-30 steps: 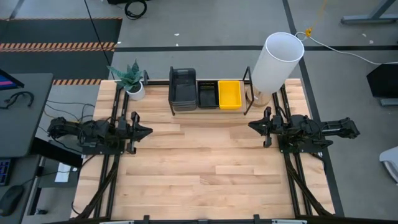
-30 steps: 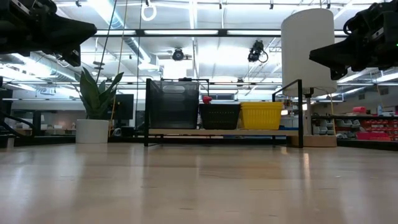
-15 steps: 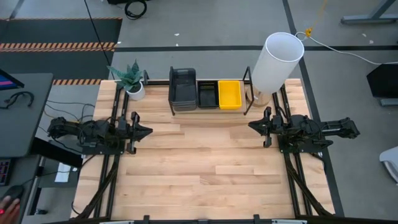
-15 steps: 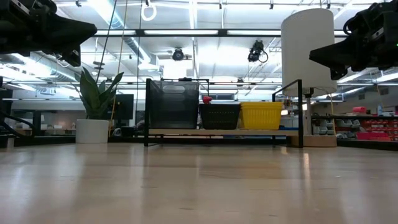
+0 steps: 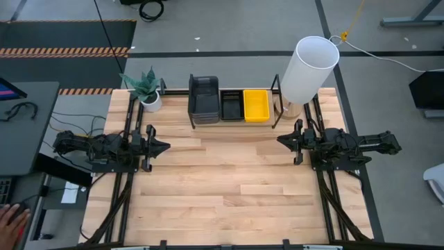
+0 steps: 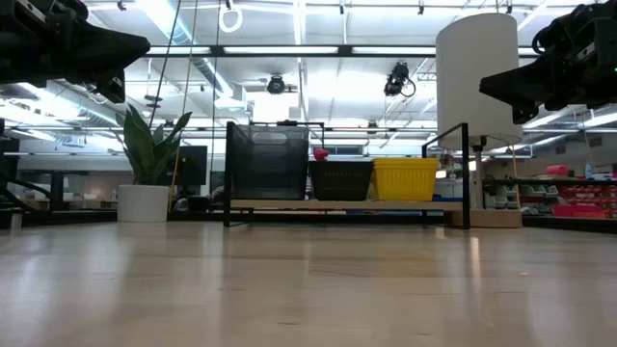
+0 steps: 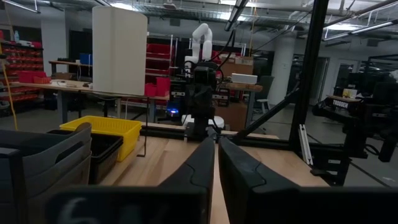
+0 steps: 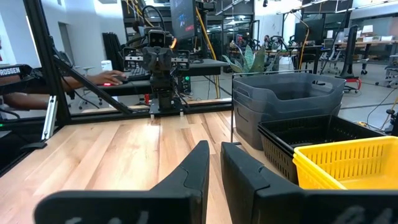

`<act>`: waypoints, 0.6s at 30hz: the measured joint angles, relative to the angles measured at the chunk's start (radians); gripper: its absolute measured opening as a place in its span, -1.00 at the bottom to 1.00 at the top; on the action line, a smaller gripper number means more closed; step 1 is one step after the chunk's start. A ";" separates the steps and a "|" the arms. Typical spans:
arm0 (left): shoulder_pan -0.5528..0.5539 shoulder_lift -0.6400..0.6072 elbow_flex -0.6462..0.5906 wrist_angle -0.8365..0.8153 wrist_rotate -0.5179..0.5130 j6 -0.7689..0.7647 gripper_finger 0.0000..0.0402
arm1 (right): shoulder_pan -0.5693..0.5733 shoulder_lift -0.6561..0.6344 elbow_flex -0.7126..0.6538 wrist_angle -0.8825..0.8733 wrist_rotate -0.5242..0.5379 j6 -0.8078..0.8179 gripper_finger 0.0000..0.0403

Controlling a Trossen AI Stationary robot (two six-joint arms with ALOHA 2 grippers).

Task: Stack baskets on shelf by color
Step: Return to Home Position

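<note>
On the light-wood shelf (image 5: pixel 232 122) at the table's far edge the baskets stand side by side: a dark grey stack (image 5: pixel 203 98) (image 6: pixel 268 161), a black perforated one (image 5: pixel 231 105) (image 6: pixel 340 179) and a yellow one (image 5: pixel 256 105) (image 6: pixel 405 178). They also show in the right wrist view, grey (image 8: pixel 283 102), black (image 8: pixel 311 140) and yellow (image 8: pixel 351 165). My left gripper (image 5: pixel 164 146) (image 7: pixel 216 158) hovers shut over the table's left side, pointing right. My right gripper (image 5: pixel 280 140) (image 8: pixel 214 165) hovers shut over the right side, pointing left. Neither is near the baskets.
A tall white cylinder (image 5: pixel 308 68) stands just right of the shelf, and a potted plant (image 5: pixel 146 90) just left of it. The wooden tabletop (image 5: pixel 229 187) stretches between the arms toward the near edge. A person's hand (image 5: pixel 10 221) shows left of the table, outside it.
Both arms have kept still. A person's hand has come into view at the lower left, beside the table.
</note>
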 joint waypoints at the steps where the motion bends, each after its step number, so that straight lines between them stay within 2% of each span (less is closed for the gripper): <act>1: 0.000 0.000 0.000 0.000 0.000 0.000 -0.85 | 0.000 0.000 0.000 0.000 0.000 0.000 -0.77; 18: 0.000 0.000 0.000 0.000 0.000 0.000 -0.86 | 0.000 0.000 0.000 0.000 0.000 0.000 -0.77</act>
